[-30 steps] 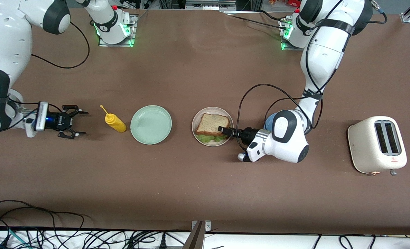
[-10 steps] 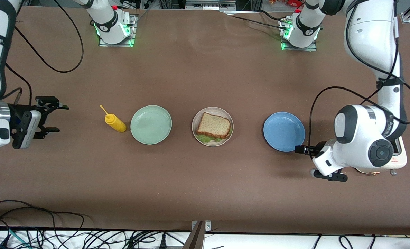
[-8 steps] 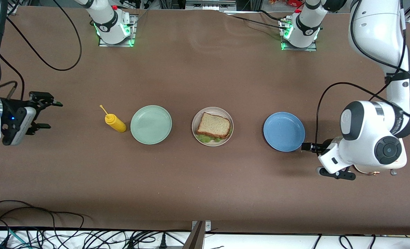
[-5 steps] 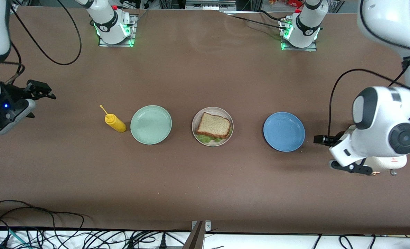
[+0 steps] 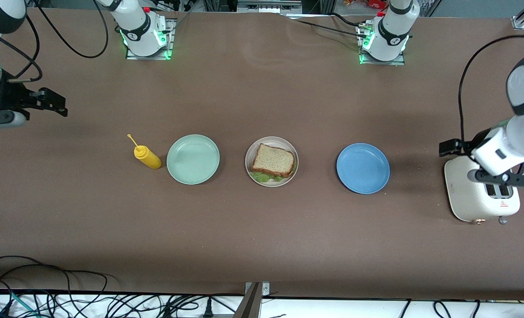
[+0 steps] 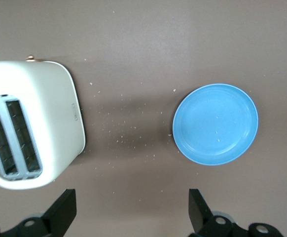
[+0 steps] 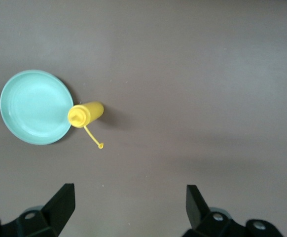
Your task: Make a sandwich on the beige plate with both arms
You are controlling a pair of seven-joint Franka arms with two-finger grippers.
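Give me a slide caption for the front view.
Finished sandwich on the beige plate, between mint-green and blue plates; both open pincers, right and left, raised at the table's ends.

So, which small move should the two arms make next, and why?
Probably none beyond parking: the brown bread sandwich with green lettuce already lies assembled on the round beige plate. The left gripper hangs open and empty over the white toaster; the right gripper hangs open at the right arm's end of the brown table. Nothing looks left to add.

Left tool (image 5: 448, 147) and right tool (image 5: 52, 102) both hang raised, fingers spread wide.
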